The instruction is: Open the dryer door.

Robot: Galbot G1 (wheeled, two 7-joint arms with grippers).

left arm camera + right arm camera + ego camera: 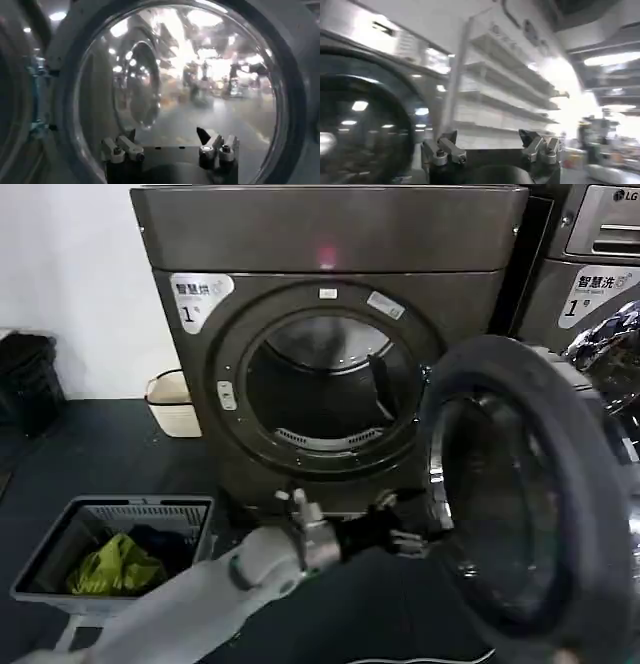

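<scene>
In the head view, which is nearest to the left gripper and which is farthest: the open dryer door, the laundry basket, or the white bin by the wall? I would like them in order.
From the left gripper:
1. The dryer door, swung open on the right, directly beside the gripper.
2. The laundry basket, on the floor at the left, with green and dark clothes inside.
3. The white bin, farther back, left of the dryer, against the wall.

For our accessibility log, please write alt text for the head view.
The dryer door stands swung wide open to the right of the dryer, exposing the drum opening. The left gripper, fingers open, reaches to the door's inner edge. A basket holding clothes sits on the floor at left.
</scene>
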